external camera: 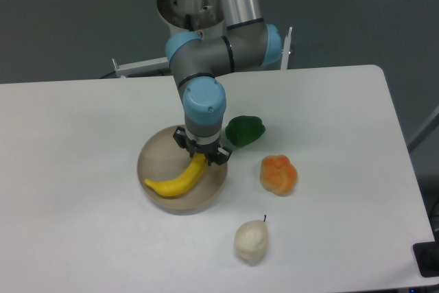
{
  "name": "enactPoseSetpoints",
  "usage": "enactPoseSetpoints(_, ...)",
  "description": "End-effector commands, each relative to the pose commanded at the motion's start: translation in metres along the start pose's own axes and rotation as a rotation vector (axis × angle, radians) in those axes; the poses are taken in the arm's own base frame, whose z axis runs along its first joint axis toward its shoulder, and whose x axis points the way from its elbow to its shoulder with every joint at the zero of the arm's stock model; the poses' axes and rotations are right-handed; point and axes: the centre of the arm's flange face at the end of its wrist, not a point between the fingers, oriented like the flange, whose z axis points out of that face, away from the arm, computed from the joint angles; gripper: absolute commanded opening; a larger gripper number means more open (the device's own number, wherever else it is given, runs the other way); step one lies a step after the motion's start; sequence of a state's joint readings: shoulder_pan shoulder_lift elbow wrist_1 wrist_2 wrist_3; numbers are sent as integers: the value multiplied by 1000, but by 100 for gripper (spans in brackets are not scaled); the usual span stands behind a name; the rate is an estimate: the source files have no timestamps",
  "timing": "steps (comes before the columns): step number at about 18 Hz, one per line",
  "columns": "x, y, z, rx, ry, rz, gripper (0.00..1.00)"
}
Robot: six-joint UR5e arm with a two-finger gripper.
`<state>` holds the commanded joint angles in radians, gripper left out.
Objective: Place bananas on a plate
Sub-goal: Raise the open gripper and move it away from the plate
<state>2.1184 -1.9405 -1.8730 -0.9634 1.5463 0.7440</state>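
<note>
The yellow banana (177, 181) lies across the round beige-grey plate (152, 154) near the table's middle, its curve running from the plate's front left up to the right. My gripper (201, 155) points straight down over the plate's right part. Its jaws stand on either side of the banana's upper right end and are about half open. The fingertips can be seen below the blue wrist.
A green pepper (245, 130) sits just right of the gripper. A lumpy orange fruit (278, 174) lies to the right of the plate. A whitish pear (251, 241) lies in front, near the table's front edge. The arm's base stands behind the plate.
</note>
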Motion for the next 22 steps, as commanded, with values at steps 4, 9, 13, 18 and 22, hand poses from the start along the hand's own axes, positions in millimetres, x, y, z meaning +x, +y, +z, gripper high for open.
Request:
enactPoseSetpoints(4, -8, -3, -23, 34, -27, -3, 96)
enactPoseSetpoints(9, -40, 7, -44, 67, -56, -57, 100)
enactPoseSetpoints(13, -73, 9, -75, 112, -108, -93, 100)
enactPoseSetpoints(18, -129, 8, -114, 152, -193, -117, 100)
enactPoseSetpoints(22, -171, 17, -121, 129, -243, -92, 100)
